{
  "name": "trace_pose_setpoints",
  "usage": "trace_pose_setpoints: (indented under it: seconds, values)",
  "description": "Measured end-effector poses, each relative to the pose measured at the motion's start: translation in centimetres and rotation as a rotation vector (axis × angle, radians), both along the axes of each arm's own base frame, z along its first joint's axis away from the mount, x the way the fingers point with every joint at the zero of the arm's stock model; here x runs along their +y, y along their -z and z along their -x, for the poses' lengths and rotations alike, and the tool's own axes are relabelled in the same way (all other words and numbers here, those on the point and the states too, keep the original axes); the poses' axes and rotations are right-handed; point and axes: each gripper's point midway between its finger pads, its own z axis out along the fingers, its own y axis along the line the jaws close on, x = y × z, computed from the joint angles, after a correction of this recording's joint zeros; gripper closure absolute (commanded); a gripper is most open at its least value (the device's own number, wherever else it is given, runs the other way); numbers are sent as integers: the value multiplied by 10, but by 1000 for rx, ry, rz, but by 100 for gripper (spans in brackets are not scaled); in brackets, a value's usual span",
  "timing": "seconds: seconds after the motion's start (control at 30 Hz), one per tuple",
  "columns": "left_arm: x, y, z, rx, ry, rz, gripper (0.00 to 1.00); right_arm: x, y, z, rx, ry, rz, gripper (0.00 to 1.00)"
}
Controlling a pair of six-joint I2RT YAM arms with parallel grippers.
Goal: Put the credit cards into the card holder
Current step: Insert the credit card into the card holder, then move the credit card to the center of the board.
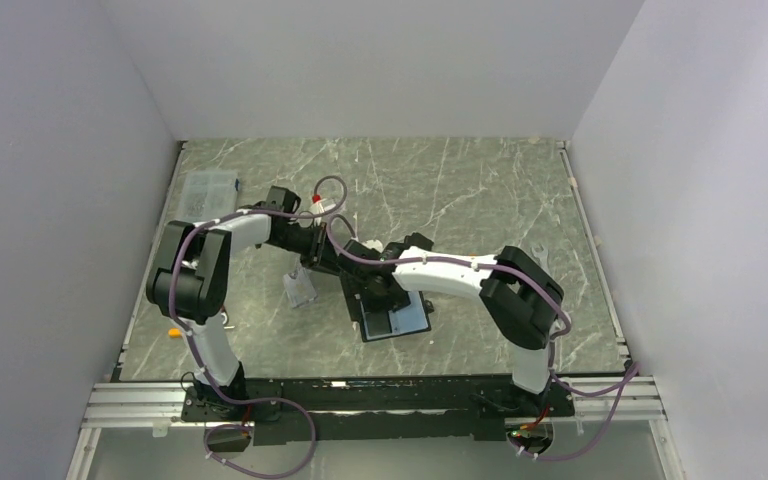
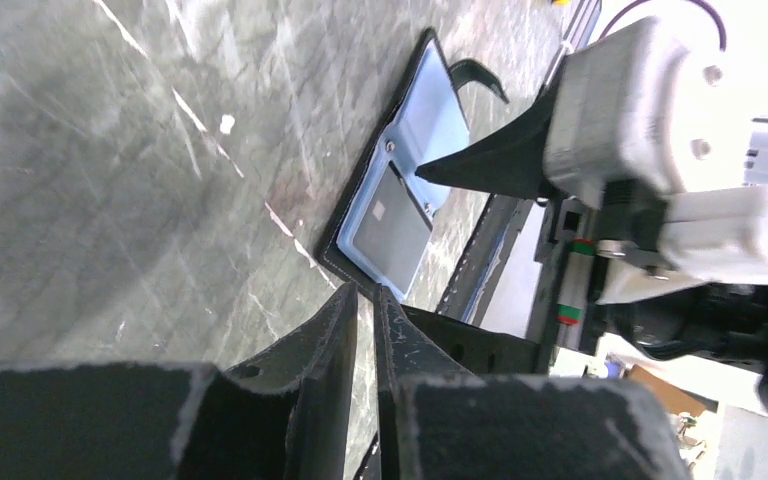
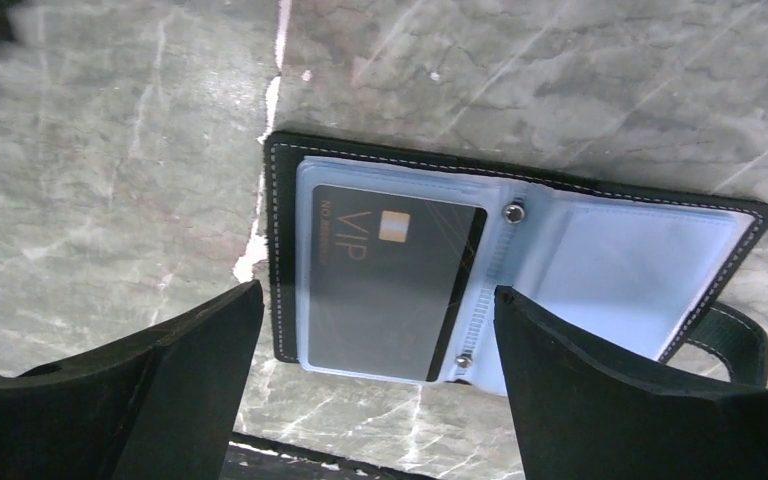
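Right wrist view: right jaws [image 3: 377, 295] spread wide, one finger on each side of the carded half of the open card holder [image 3: 640, 250], hanging over it. Contact with it cannot be told. Nothing is held.

Card holder lies opened flat, clear pockets up, on the grey marbled tabletop [image 3: 110, 150]. One black credit card [image 3: 390, 270], marked "VIP" with a gold chip, sits inside one clear pocket. The other pocket shows only bluish plastic. Strap tab [image 3: 735, 335] curls off the holder's short edge on that side.

Left wrist view: left jaws [image 2: 365, 295] drawn almost together with a thin slit between them, nothing visible in the slit. Their tips sit near one corner of the holder; touching or not, cannot tell.

Top view: holder sits about mid-width on the tabletop, toward the near edge, with the carded half on the left. Small clear sleeve [image 1: 300, 290] lies left of it. Clear plastic box [image 1: 210, 190] is in the far-left corner, well apart.
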Motion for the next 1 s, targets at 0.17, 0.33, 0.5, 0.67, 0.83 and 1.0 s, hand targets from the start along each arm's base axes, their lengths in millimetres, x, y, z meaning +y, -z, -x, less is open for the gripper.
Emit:
trace_pose_setpoints:
  seconds: [0.17,0.33,0.5,0.67,0.83,1.0]
  values:
    - [2,-23,-18,-70,26,7,75,-10,-7,-7,-12,28,6,9]
    - [0,-51,-39,-186,61,15,66,-60,-56,-49,-71,202,-129,0]
    - [-18,-80,-47,-301,139,-11,60,-151,-82,-92,-137,477,-253,0]
    - [-55,-121,-51,-449,240,-20,63,-208,-57,-83,-78,656,-315,0]
    - [-84,-159,-62,-553,288,0,1,-234,-61,-78,-84,765,-402,0]
    - [-97,-186,-65,-618,310,-16,1,-247,-58,-90,-97,817,-452,0]
